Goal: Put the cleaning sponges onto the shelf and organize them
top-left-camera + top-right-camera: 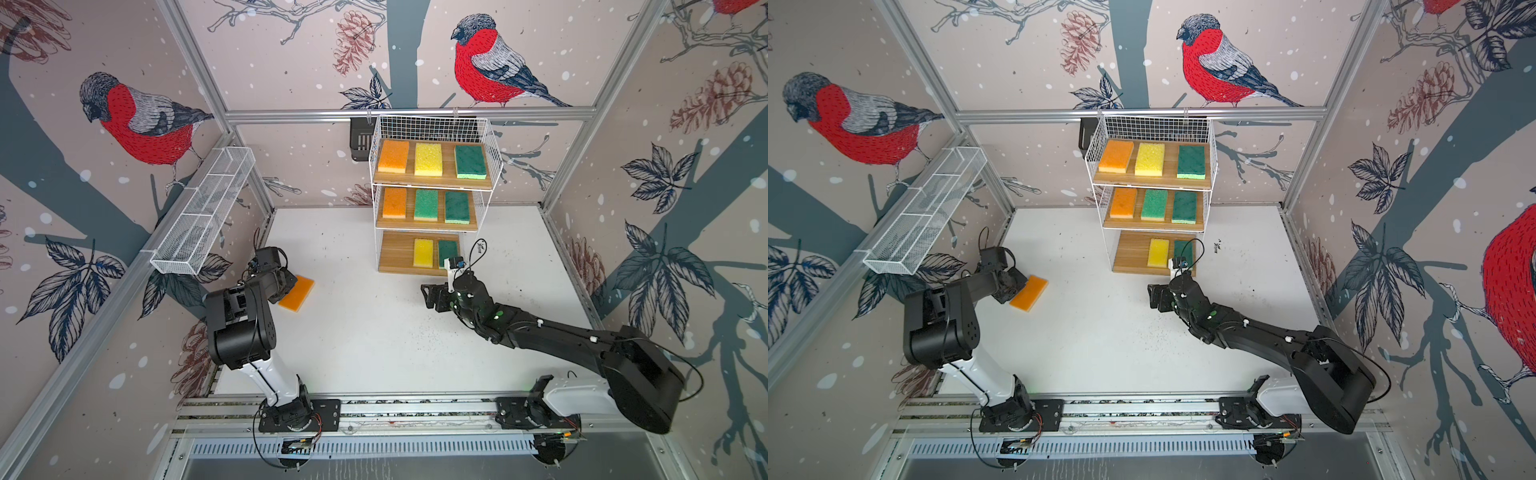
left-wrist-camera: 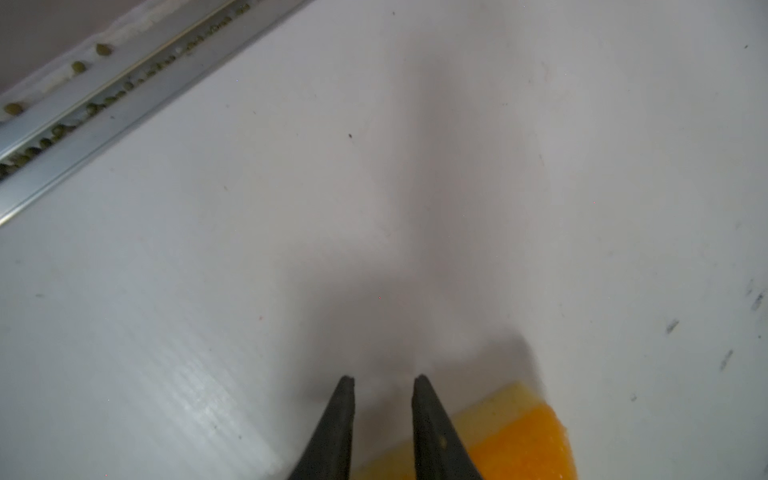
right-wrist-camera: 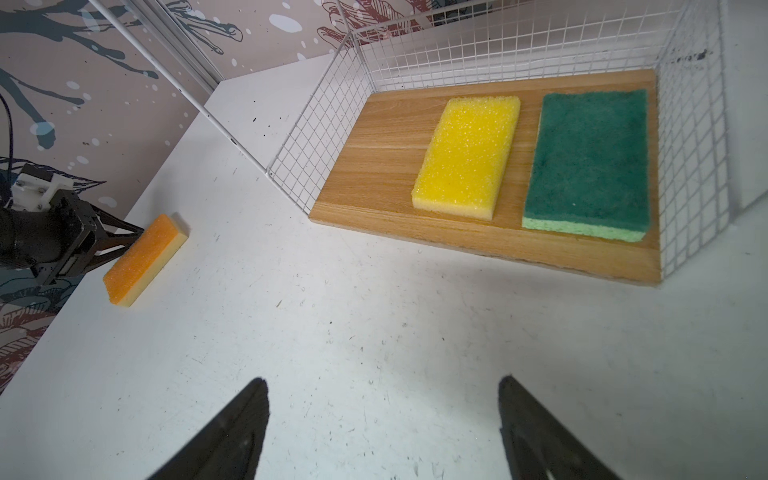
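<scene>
While by sponge [image 1: 300, 294], left arm [image 1: 241, 328] elbow-high.

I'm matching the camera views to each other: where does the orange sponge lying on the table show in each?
Top view: orange sponge, left of centre on the table.
Top view: same, left of centre.
Left wrist: one corner beside the fingers.
Right wrist: on the table, apart from the shelf.
Shared landmark: left gripper at its end, in all four.

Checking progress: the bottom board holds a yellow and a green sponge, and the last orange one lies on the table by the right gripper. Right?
Not quite. The orange sponge lies by the left gripper, not the right gripper, as both top views show. The rest holds.
</scene>
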Controlling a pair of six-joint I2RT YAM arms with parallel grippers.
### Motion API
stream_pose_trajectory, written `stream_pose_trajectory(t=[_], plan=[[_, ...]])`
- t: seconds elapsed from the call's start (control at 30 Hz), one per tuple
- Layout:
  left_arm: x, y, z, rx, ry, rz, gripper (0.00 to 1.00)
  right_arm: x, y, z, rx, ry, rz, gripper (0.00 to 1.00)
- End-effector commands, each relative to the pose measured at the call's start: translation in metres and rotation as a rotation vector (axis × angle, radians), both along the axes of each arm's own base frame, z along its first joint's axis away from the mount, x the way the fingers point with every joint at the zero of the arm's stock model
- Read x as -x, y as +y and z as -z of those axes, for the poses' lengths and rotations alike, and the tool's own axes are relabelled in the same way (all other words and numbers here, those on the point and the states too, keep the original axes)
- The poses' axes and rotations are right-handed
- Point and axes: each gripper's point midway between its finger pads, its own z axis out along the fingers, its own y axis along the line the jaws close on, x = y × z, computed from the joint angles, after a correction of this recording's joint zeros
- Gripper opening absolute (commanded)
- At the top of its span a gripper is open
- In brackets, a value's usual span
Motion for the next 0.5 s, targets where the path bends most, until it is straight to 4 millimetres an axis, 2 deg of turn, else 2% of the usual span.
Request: stream_pose_trajectory(t=[0.0, 0.17, 0.47], plan=[[0.001, -0.010, 0.004, -0.005, 0.009, 0.033, 0.28, 0.001, -0.003, -0.006, -0.023, -0.011, 0.012, 0.86], [0.009, -0.030, 0.009, 0.019, 0.029, 0.062, 0.28, 0.006, -0.012, -0.008, -0.035, -0.017, 0.028, 0.86], [0.041, -0.059, 0.009, 0.043, 0.046, 0.086, 0.29, 0.018, -0.028, -0.012, -0.070, -0.024, 0.053, 0.87]])
